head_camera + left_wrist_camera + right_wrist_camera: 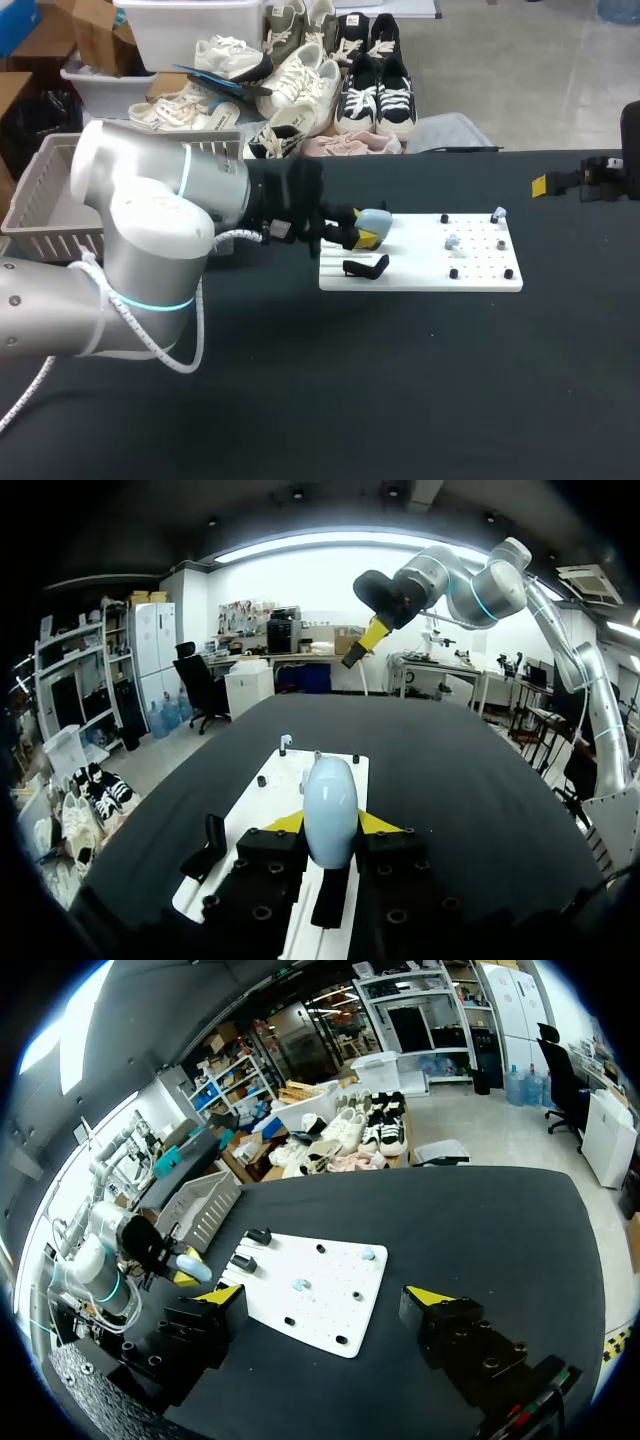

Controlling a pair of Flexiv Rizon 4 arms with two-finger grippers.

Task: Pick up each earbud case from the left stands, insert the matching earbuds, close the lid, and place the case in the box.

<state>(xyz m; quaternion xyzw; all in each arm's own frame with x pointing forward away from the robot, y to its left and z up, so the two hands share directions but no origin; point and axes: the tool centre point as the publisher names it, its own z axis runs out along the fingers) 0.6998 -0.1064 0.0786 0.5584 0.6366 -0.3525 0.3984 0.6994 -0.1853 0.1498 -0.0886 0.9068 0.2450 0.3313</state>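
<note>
The black tabletop [400, 380] carries a grey basket [40, 200] off one end of a white board [480, 275]; what the basket holds cannot be told. The left arm [150, 230] reaches over the board's end with the black stand [365, 267], its jaws pinching a pale-blue earbud case [330, 810] from both sides, the case's long axis lying along the jaws and its rounded nose pointing down the board's length. The right arm [605, 178] hangs past the board's far end, jaws spread wide

On my black table [400, 390] a flat white board [420, 272] lies in the far half, about midway between the left and right edges, its long sides parallel to the far edge. Small holes dot it in rows, and a few short black pegs [453, 273] stand toward its right end.
</note>
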